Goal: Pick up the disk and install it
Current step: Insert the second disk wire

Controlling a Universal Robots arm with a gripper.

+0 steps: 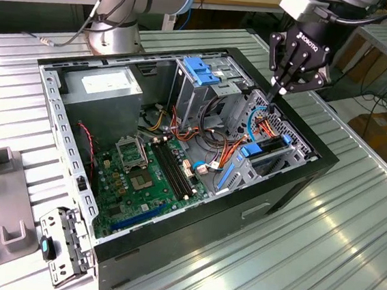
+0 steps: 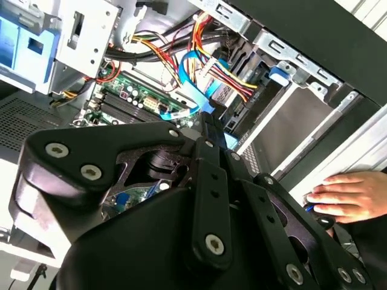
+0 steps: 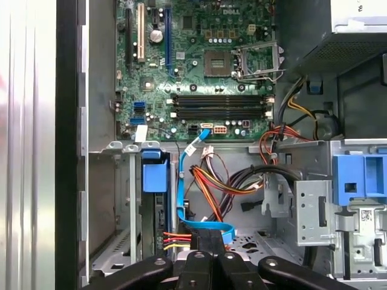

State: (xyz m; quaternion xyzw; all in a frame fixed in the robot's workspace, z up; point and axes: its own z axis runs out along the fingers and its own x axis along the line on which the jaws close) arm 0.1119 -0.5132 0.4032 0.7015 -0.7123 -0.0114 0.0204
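As I hang over the open computer case [image 1: 170, 247] on the ribbed metal table [image 1: 347, 256], my claw [image 1: 275, 98] points down into the end of the case at the exterior view's right. Its fingers are drawn together to a narrow tip, and I can see nothing caught between them. In both wrist views that tip [image 3: 208, 244] sits just above a bundle of red, yellow and black wires [image 3: 176, 241] and a flat blue cable [image 3: 184, 181] that loops across the metal floor of the drive cage. The disk [image 1: 273, 147] is not in my grasp. It stands on edge inside the lower bay of that cage, just beside my fingertips, dark in its slot, with blue plastic rails at its ends. In the first wrist view the disk [image 3: 158, 217] lies under a blue tab [image 3: 154, 176], and the coloured wires run to its edge. Further into the case lie the green circuit board [image 1: 142, 174] and the grey power box [image 1: 103, 85]. A blue latch [image 1: 201, 70] tops the tall cage between them. In the second wrist view a person's hand [image 2: 347, 193] rests outside the case wall.
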